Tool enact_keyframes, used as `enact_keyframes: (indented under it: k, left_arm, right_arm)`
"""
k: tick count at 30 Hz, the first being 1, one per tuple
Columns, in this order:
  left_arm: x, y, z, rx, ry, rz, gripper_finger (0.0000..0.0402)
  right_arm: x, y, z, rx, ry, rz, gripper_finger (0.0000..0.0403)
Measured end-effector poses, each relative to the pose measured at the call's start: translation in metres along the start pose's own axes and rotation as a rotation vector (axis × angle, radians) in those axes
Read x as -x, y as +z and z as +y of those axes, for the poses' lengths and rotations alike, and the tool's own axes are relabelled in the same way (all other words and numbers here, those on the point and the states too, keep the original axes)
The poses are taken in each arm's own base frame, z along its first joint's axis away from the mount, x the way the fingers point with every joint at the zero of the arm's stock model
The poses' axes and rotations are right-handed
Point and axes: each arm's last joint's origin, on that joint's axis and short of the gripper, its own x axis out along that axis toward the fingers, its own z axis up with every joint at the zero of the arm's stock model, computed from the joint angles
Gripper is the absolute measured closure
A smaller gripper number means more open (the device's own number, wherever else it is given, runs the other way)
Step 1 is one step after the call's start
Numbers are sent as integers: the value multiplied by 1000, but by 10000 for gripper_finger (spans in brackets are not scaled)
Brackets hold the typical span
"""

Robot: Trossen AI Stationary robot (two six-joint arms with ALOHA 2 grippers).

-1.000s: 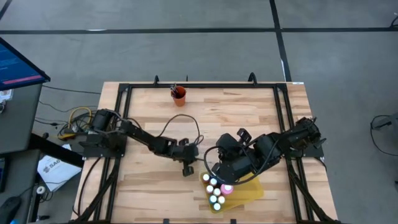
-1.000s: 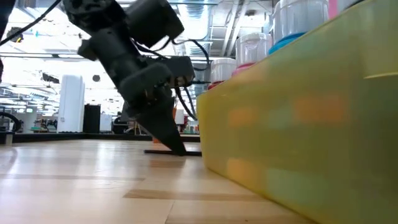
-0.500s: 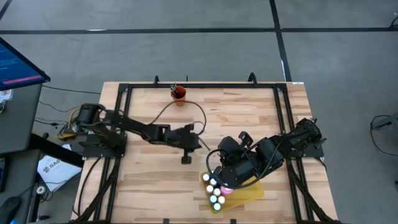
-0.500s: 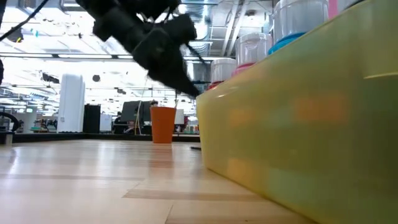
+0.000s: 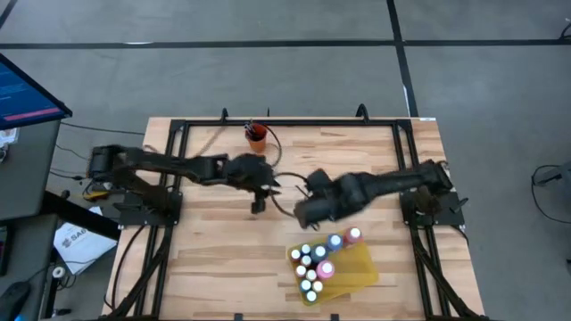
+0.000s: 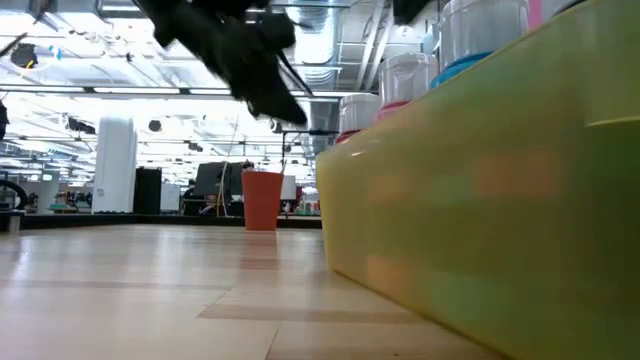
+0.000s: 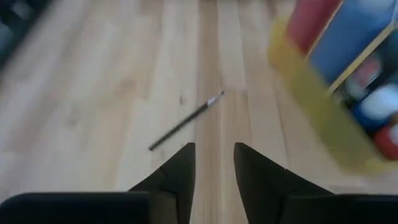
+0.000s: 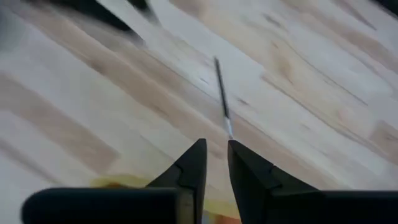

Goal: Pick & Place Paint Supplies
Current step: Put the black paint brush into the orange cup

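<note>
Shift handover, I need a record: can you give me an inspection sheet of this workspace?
Surface: wooden table.
Job's things: paint bottles upright in the yellow tray; one paintbrush lying loose on the wood.
Clutter: orange cup near the far edge.
End effectors: left end effector and right end effector both open, empty, facing the brush.
Cables: black cable looping by the left arm.
Surroundings: grey floor, screen at left.

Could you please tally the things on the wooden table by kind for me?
Small white-capped paint bottles: about 10, tightly packed
Thin dark paintbrush lying loose: 1
Small orange cup: 1
Flat yellow rectangular tray: 1
Total: about 13
</note>
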Motion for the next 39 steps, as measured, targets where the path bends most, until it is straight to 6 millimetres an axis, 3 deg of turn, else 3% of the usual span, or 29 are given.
enact_keyframes:
  k: [4,8,14,18,24,31,39]
  left_arm:
    - [60,14,8,22,102,-147,295]
    - [120,12,11,51,208,-331,295]
    - [178,-9,8,94,254,-524,294]
    - [188,-22,7,122,248,-566,292]
    - [180,-32,6,122,248,-531,291]
    - [169,-37,7,124,247,-488,291]
    - [167,-37,7,123,255,-483,291]
  right_arm:
    - [-42,14,-24,71,-119,140,319]
    - [-70,16,-57,96,-202,201,286]
    - [-126,7,-99,63,-51,280,247]
    - [-161,0,-124,104,-48,298,232]
    - [-199,4,-145,222,-48,314,227]
    - [-245,10,-165,318,-49,470,232]
    - [-265,8,-168,346,1,552,235]
